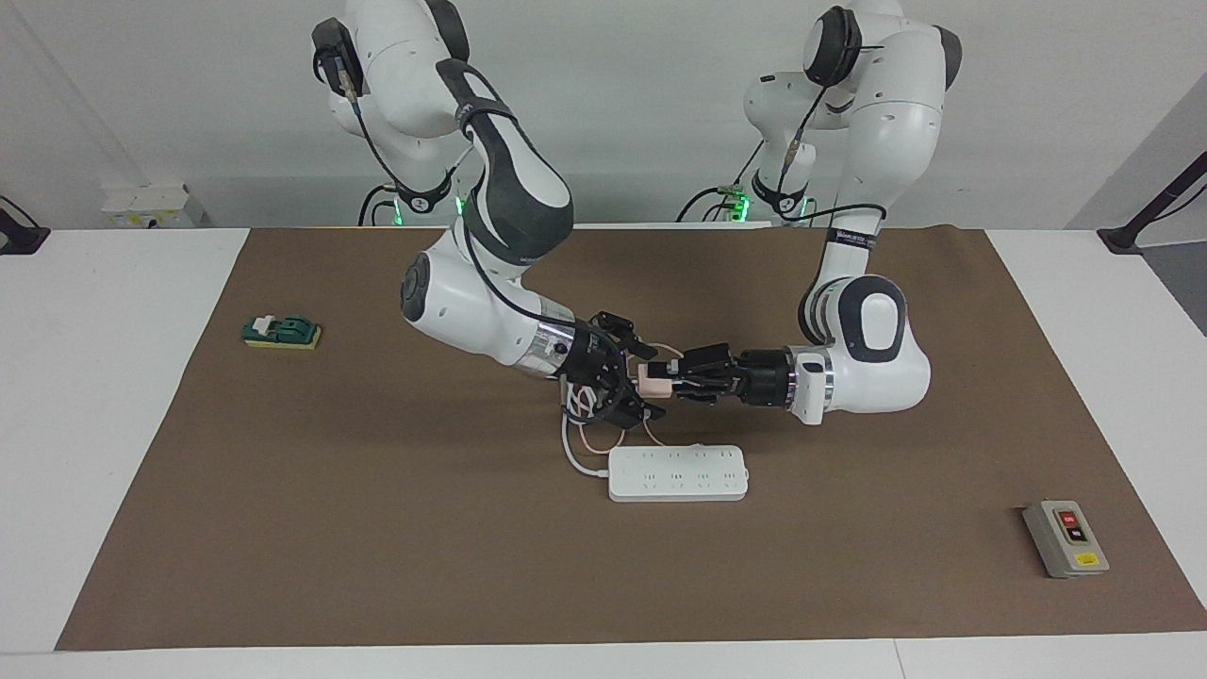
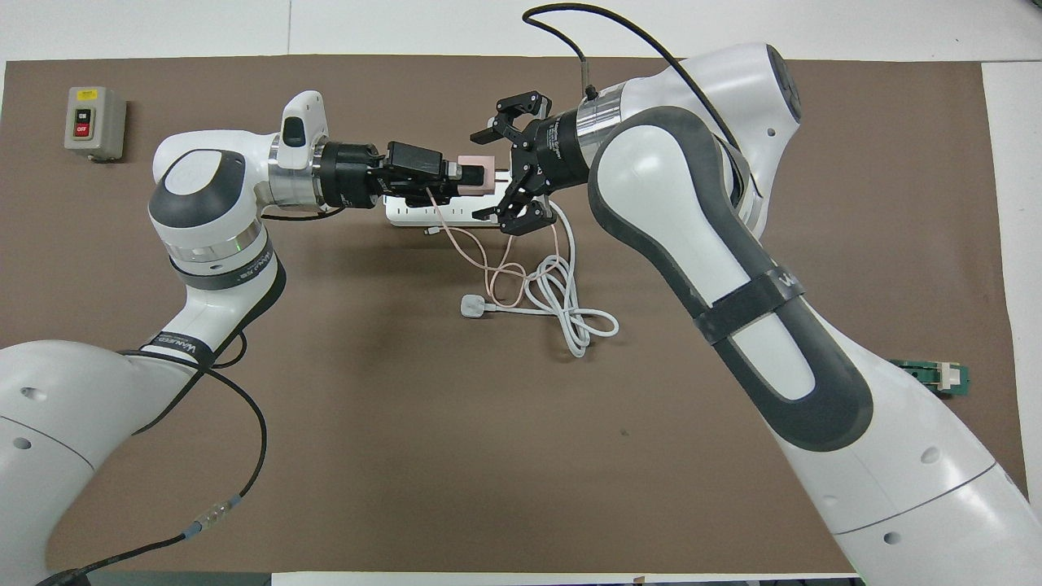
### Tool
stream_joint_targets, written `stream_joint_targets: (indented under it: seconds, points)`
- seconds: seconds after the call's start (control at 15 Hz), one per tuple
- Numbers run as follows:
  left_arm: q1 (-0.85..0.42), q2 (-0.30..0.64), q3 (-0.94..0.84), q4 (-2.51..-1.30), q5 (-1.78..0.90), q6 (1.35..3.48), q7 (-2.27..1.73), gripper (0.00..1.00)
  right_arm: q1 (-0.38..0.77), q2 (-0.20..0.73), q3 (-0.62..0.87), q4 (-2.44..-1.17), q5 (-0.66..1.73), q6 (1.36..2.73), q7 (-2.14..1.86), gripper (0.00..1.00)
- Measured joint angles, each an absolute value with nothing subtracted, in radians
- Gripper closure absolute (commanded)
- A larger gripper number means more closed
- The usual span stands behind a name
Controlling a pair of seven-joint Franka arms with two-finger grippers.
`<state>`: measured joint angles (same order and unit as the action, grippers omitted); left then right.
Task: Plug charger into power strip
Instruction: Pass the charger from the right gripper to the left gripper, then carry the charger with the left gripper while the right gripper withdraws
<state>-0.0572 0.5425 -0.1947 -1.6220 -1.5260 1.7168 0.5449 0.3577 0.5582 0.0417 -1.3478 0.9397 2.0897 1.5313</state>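
Observation:
The power strip [image 1: 677,471] lies flat on the brown mat, sockets up; in the overhead view only its edge [image 2: 407,215] shows under the grippers. My left gripper [image 1: 668,379] [image 2: 458,176] is shut on the pale pink charger [image 1: 653,377] [image 2: 477,175] and holds it level in the air over the strip. The charger's thin pink cable [image 2: 482,262] hangs down to the mat. My right gripper [image 1: 634,372] [image 2: 494,171] is open, with its fingers spread either side of the charger's free end and apart from it.
The strip's thick white cord [image 2: 563,303] lies coiled nearer the robots and ends in a white three-pin plug [image 2: 472,306]. A grey button box [image 1: 1066,538] [image 2: 94,122] sits toward the left arm's end. A green block [image 1: 281,332] [image 2: 936,378] sits toward the right arm's end.

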Motion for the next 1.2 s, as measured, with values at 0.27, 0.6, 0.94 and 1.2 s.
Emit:
stream_joint_targets:
  seconds: [0.27, 0.6, 0.94, 1.2]
  points:
    - [0.035, 0.503, -0.191, -1.621, -1.441, 1.619, 0.544, 0.91, 0.342, 0.558, 0.038, -1.334, 0.940, 2.080, 1.534, 0.00]
    - [0.147, 0.462, -0.189, -1.619, -1.380, 1.515, 0.543, 0.91, 0.246, 0.537, 0.027, -1.308, 0.940, 1.967, 1.535, 0.00]
    - [0.221, 0.437, -0.188, -1.531, -1.176, 1.472, 0.544, 0.92, 0.141, 0.461, 0.015, -1.302, 0.788, 1.840, 1.528, 0.00]
    - [0.187, 0.435, -0.199, -1.478, -0.921, 1.485, 0.544, 0.92, 0.095, 0.400, 0.014, -1.299, 0.654, 1.735, 1.395, 0.00]
